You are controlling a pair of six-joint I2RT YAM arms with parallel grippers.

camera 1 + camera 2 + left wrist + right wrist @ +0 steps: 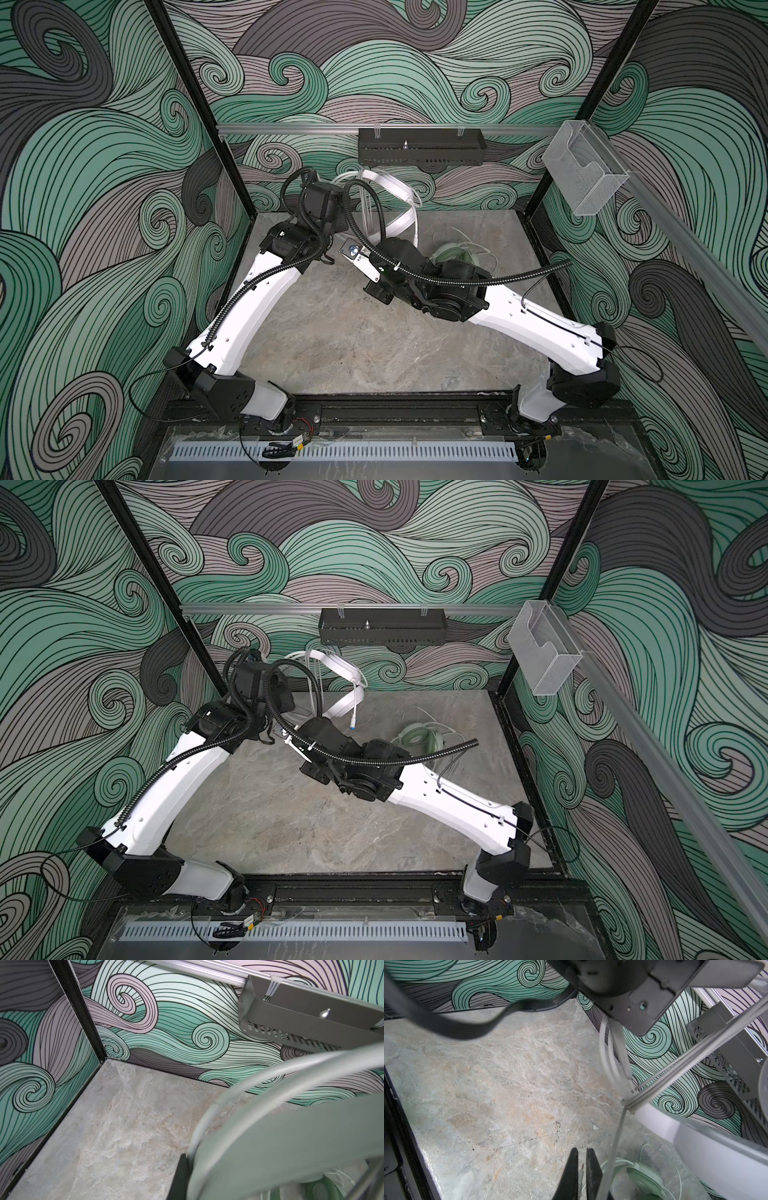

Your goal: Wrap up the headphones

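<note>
The white headphones (392, 195) hang in the air near the back wall, seen in both top views (338, 675). My left gripper (193, 1159) is shut on their headband (291, 1136); only one black finger (182, 1176) shows beside it. White cable (270, 1076) loops over the band. My right gripper (582, 1159) is shut on the cable's jack plug (581, 1169), high over the table. A stretch of cable (616, 1142) runs from there to the band. The mint green headphones (453, 257) lie on the table at the back right with their cable loose around them (643, 1178).
A black perforated tray (419, 151) hangs on the back rail just above the white headset. A clear plastic box (584, 174) hangs on the right rail. Patterned walls close in the marble table (332, 340). Black corrugated hoses (374, 232) arc over both wrists.
</note>
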